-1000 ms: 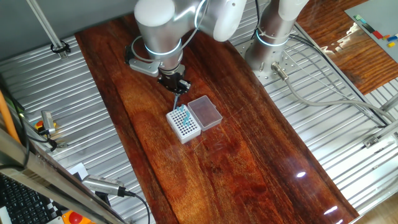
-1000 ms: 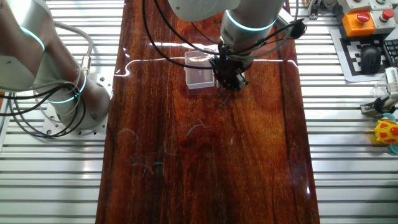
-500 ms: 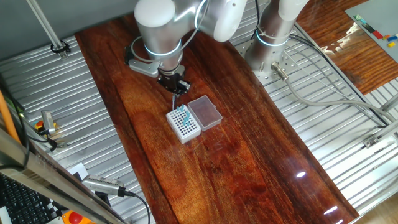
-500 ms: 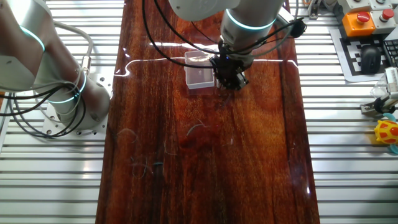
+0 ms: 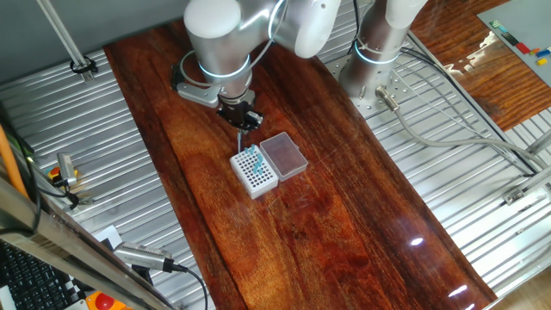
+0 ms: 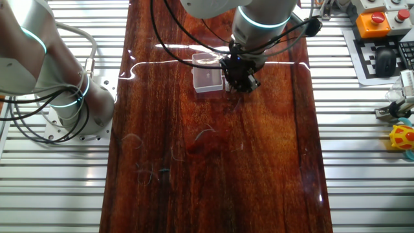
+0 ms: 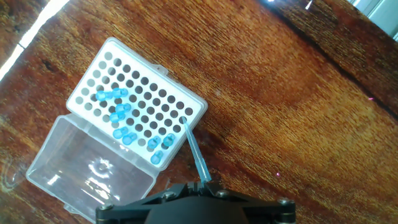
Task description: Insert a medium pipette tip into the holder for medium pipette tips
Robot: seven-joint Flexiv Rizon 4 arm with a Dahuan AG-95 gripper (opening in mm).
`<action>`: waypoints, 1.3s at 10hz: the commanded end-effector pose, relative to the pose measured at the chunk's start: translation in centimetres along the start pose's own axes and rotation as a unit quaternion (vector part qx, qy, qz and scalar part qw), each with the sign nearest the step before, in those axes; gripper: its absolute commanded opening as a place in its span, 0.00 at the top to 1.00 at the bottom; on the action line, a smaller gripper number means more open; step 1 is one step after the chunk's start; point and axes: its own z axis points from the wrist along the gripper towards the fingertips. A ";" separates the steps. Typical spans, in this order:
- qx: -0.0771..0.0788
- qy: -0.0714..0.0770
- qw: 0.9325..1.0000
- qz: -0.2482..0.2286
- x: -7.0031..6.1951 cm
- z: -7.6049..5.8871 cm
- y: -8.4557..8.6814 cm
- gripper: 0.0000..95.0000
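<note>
The holder [image 7: 134, 93] is a small white box with a grid of dark holes; several blue tips stand in it, and its clear lid [image 7: 87, 168] lies open beside it. It shows in one fixed view [image 5: 255, 171] too. My gripper [image 7: 202, 182] is shut on the medium pipette tip [image 7: 194, 149], a thin pale bluish tip. The tip's point hangs over a hole at the box's near corner [image 7: 184, 119]. In one fixed view the gripper [image 5: 243, 120] sits just above and behind the box. In the other fixed view the gripper [image 6: 240, 81] hides the box; the lid [image 6: 207, 79] shows.
The dark wooden board [image 5: 327, 215] carries the box. Ribbed metal table [image 5: 103, 181] flanks it on both sides. A second arm's base [image 5: 370, 69] stands at the back right. Cables [image 5: 448, 129] run along the right.
The gripper has hardly moved, still holding the tip; the box and lid have not moved.
</note>
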 end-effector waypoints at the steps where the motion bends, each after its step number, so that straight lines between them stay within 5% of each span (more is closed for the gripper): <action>1: 0.000 -0.001 1.000 -0.003 0.3 0.1 0.2 1.00; 3: 0.001 0.000 1.000 -0.007 0.8 0.0 0.2 1.00; 4: 0.001 0.000 1.000 -0.009 0.9 -0.1 0.2 0.80; 6: 0.000 -0.001 1.000 -0.009 1.0 -0.2 0.2 0.80; 7: -0.002 -0.003 1.000 -0.009 1.0 -0.2 0.2 0.60; 11: -0.001 -0.004 1.000 -0.007 0.2 0.1 0.2 0.60; 12: -0.001 -0.004 1.000 -0.007 0.1 0.1 0.2 0.80; 13: -0.001 -0.004 1.000 -0.007 0.1 0.1 0.2 0.80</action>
